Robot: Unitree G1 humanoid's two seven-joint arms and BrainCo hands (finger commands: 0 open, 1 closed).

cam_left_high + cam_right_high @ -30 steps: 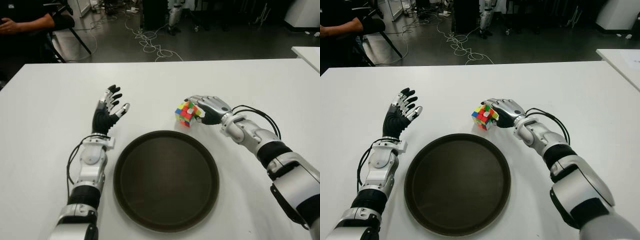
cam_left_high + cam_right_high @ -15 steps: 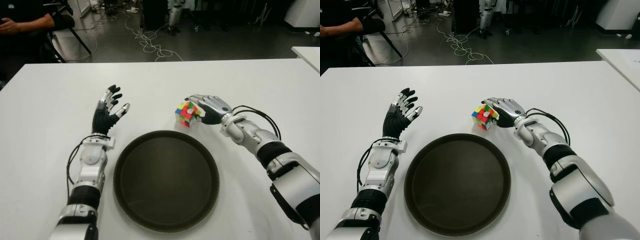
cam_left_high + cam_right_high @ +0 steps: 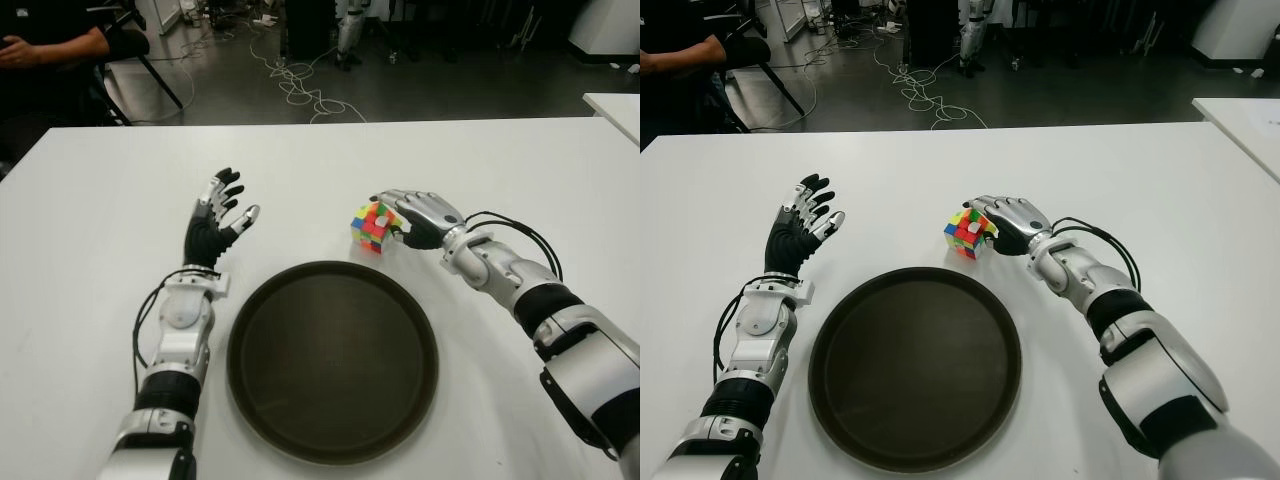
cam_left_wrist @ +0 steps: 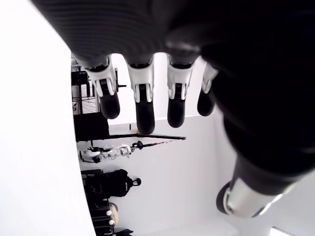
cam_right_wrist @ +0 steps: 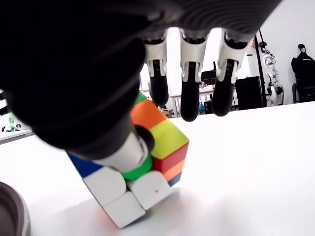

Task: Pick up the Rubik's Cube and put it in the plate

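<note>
No brand, label or writing can be read on anything here. The cube is a small puzzle cube with mixed faces of red, green, yellow, orange, blue and white squares; it sits on the white counter just beyond the far rim of the plate, tipped so that it stands on a lower edge or corner instead of lying flat. The plate is a round, dark brown dish with a raised rim, lying near the robot with nothing in it. The right hand is at the cube's right side: in the right wrist view its thumb presses against the near face of the cube, across the green and yellow squares, while three fingers curl over above the top without clearly touching it, so the hand is half closed about the cube and not plainly gripping it. The left hand shows to the left of the plate, well apart from the cube, raised with its palm sideways and fingers spread, holding nothing. At the far left corner beyond the counter a seated person in dark clothing shows in part, and cables trail across the dark floor.
</note>
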